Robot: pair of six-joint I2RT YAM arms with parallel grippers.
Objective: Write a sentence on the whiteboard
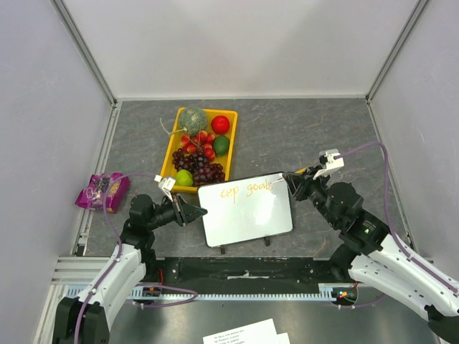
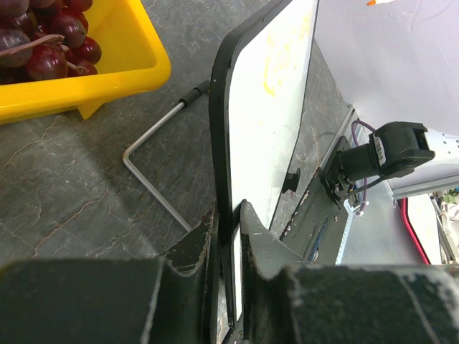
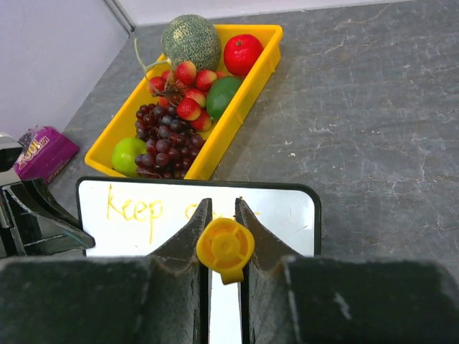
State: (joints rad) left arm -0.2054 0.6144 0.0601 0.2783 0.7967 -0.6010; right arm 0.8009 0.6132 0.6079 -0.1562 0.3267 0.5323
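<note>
On the whiteboard [image 1: 247,215], "keep" reads from the right wrist, "goal" only overhead; left jaws clamp its edge, right jaws pinch a marker [image 3: 225,247].

My orange sentence [image 1: 245,190] runs along the 12 o'clock edge of the whiteboard [image 1: 247,215]. From above, its second word reads "goal", perhaps with one more letter after it, and the first word is too cramped to read. My right wrist view shows that first word plainly as "keep"; my marker [image 3: 225,247] covers what follows. The purple packet [image 1: 102,190] at 9 o'clock carries lettering I cannot make out. The paper sheets [image 1: 240,333] at 6 o'clock bear print too small to read.
</note>
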